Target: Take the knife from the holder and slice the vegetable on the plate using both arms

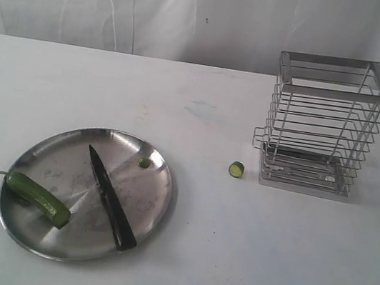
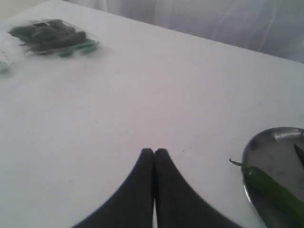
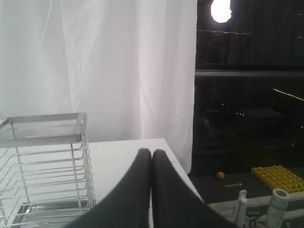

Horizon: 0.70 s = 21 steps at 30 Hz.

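Observation:
The black knife (image 1: pixel 111 199) lies flat across the steel plate (image 1: pixel 51 149), its tip pointing away from the front edge. On the plate's left side rests the green vegetable (image 1: pixel 38 198) with one cut end; the left wrist view also catches this vegetable (image 2: pixel 275 192) and the plate (image 2: pixel 266 147). The wire holder (image 1: pixel 322 127) stands empty at the right; part of the holder (image 3: pixel 45 166) shows in the right wrist view. My left gripper (image 2: pixel 154 152) is shut over bare table beside the plate. My right gripper (image 3: pixel 152 153) is shut near the holder. Neither arm appears in the exterior view.
One cut slice (image 1: pixel 144 163) lies on the plate's far side, and another slice (image 1: pixel 236 169) sits on the table between plate and holder. A clear pack of green vegetables (image 2: pixel 52 37) lies far off on the table. The table edge (image 3: pixel 183 166) runs close to my right gripper.

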Motion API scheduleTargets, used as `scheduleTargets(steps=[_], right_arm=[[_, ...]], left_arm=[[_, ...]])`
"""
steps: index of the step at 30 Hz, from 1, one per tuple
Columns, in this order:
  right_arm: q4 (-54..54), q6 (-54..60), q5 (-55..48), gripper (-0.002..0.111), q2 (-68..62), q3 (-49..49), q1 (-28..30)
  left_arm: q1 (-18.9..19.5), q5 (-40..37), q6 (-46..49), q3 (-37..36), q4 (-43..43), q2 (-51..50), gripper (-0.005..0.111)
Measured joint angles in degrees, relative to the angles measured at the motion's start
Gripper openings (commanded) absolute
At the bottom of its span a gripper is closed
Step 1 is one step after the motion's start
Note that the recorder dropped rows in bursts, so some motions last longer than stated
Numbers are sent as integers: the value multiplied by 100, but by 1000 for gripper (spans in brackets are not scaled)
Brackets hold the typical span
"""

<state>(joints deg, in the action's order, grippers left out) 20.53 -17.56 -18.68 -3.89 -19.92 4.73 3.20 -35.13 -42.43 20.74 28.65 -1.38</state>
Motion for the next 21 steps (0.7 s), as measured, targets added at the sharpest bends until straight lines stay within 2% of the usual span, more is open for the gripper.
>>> scheduleTargets(steps=[4, 9, 13, 16, 17, 19, 20, 21], right_arm=[[100, -65, 887, 0, -336, 715, -13], [31, -197, 1116, 0, -1007, 1355, -13], [-123, -477, 1413, 0, -1147, 1516, -13], [-220, -620, 1636, 0, -1156, 1516, -13], [-240, -654, 1663, 0, -1156, 1516, -13], [-240, -668, 1685, 0, -1156, 1516, -13], [-240, -668, 1693, 0, -1156, 1516, -13], [-240, -677, 1697, 0, -1156, 1516, -13]], left_arm=[[0, 1080, 10, -704, 269, -35, 0], [0, 712, -195, -896, -294, -73, 0], [0, 891, -514, -910, -750, -73, 0], [0, 1357, -1407, -910, -2184, -73, 0], [0, 1672, -2196, -910, -3752, -73, 0], [0, 1988, -2376, -910, -4981, -73, 0], [0, 2048, -2188, -910, -4966, -73, 0], [0, 2033, -1427, -910, -4604, -73, 0]])
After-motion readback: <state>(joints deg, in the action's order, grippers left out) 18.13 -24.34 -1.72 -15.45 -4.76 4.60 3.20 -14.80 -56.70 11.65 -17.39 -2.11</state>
